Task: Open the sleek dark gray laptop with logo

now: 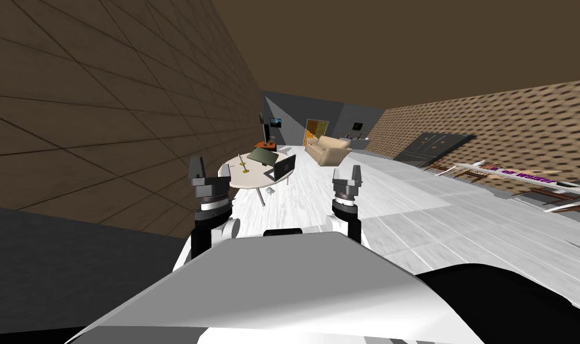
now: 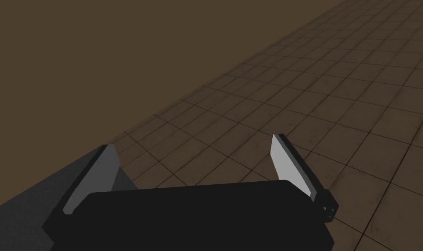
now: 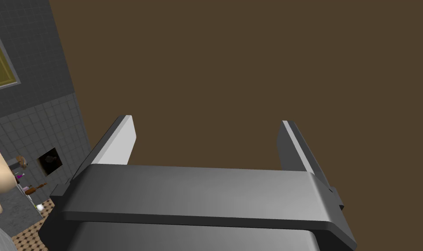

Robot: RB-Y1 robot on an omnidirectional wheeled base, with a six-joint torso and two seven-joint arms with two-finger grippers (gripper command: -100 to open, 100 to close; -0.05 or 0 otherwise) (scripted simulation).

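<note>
Dark gray laptop (image 1: 284,166), a small pink mark on its raised lid, sits at the near edge of a round white table (image 1: 246,177); finer detail is too small to make out. The left gripper (image 1: 197,164) and right gripper (image 1: 346,173) both have their fingers spread, well short of the table.

Left wall (image 1: 103,119): brown, large tiles, thin dark grid lines; ceiling (image 1: 402,48): plain flat brown; right wall (image 1: 521,113): tan with rows of short dark dashes; far wall (image 1: 294,113): grey, with yellow-orange door (image 1: 316,128); floor (image 1: 342,203): white-grey streaked planks; round table (image 1: 238,179): cream; on it dark grey laptop (image 1: 263,156), faint green tint, plus black laptop (image 1: 281,168) with magenta mark; sofa (image 1: 327,149): beige; cabinet (image 1: 432,146): dark grey; left gripper (image 2: 193,141): light grey fingers on black body; right gripper (image 3: 207,119): one finger near-white, other dark grey, grey body.
</note>
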